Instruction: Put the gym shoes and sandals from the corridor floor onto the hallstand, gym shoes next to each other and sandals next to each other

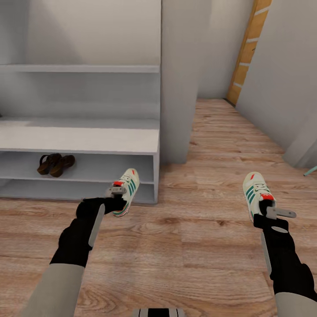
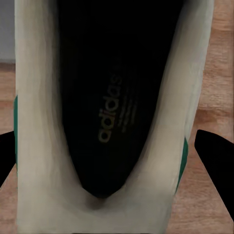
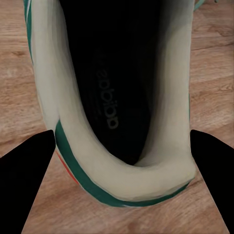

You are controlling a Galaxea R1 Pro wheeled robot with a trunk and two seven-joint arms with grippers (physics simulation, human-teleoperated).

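Head view: both arms reach forward and down, forearms angled inward. The left gripper (image 1: 115, 198) is clenched on the heel of the left gym shoe (image 1: 126, 190), held just in front of the hallstand (image 1: 88, 140) near its right end. The right gripper (image 1: 267, 210) grasps the right gym shoe (image 1: 255, 190) by the heel above the corridor floor (image 1: 185, 229), well apart from the rack. Both sandals (image 1: 55, 164) sit side by side on the hallstand's low shelf under the bench top. Each insole reads "adidas" in the wrist views (image 2: 114, 107) (image 3: 111, 102).
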